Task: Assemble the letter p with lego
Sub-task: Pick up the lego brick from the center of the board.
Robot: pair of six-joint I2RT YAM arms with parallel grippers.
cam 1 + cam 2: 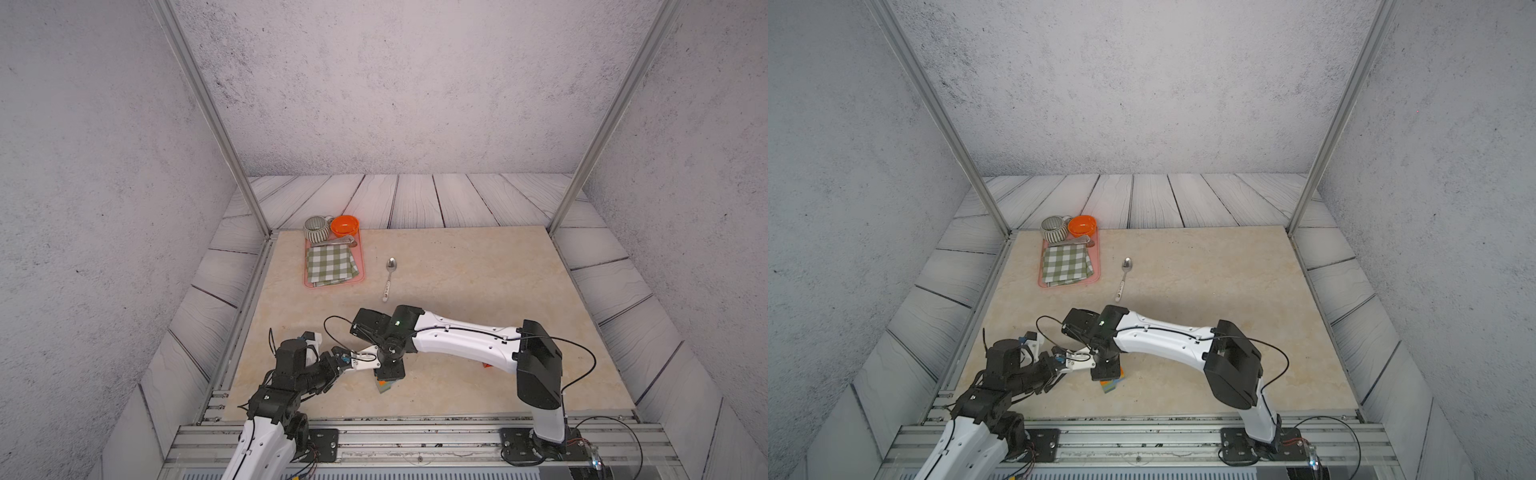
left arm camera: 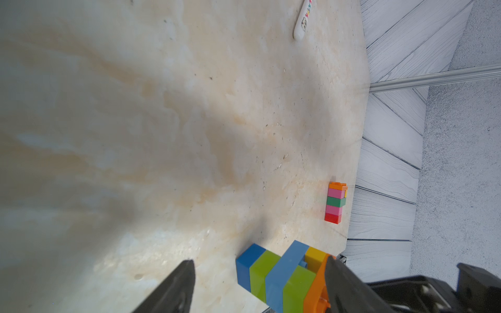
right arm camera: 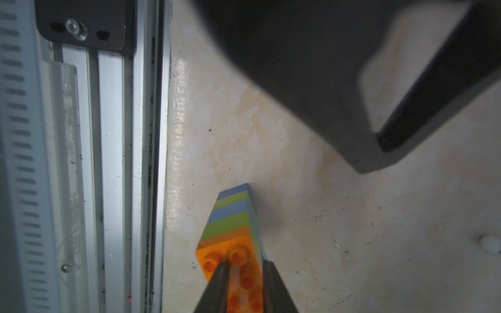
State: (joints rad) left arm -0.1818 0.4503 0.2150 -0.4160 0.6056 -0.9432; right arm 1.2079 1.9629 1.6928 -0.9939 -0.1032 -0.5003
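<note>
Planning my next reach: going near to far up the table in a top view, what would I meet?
lego stack → spoon → orange bowl

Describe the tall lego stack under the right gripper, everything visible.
The lego stack stands upright on the beige tabletop: glossy plastic bricks, blue, lime, blue, lime from the bottom, a yellow brick tucked near the top, a studded orange brick capping it. The right gripper rests its tips on that cap, slightly apart; a grip is unclear.
</note>
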